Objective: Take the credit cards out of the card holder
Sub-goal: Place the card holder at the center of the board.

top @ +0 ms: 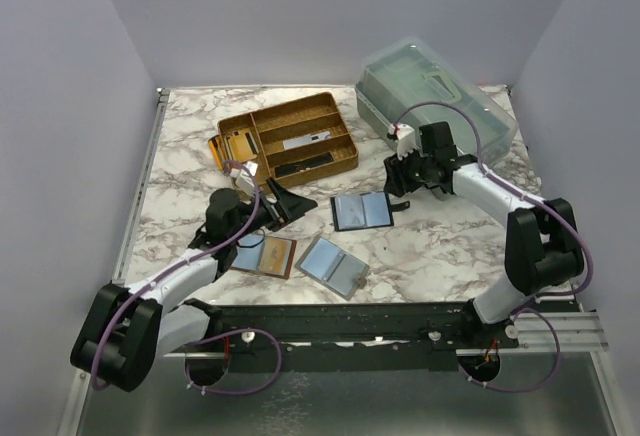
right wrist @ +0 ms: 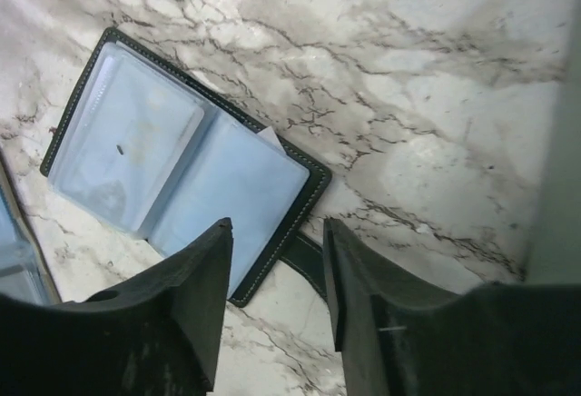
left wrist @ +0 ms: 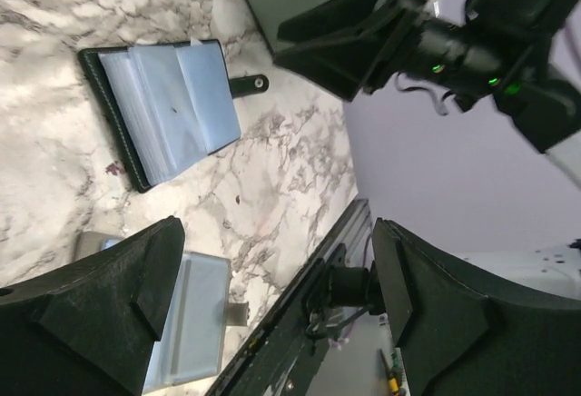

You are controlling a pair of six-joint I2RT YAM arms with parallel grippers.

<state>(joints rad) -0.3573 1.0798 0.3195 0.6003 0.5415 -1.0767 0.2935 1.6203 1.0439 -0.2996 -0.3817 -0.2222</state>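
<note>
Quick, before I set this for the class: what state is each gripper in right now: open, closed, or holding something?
Left gripper: wide open, holding nothing.
Right gripper: open, empty, near the card holder.

- Overhead view is evenly lit, soft and kinda flat, with only faint shadows on the marble table (top: 430, 246).
- Left wrist view: the close-up fingers (left wrist: 91, 323) are dark and underexposed, while the card holder (left wrist: 163, 105) stays fairly sharp.
- Right wrist view: pale sheen on the clear pockets, and the right edge is blurred.
</note>
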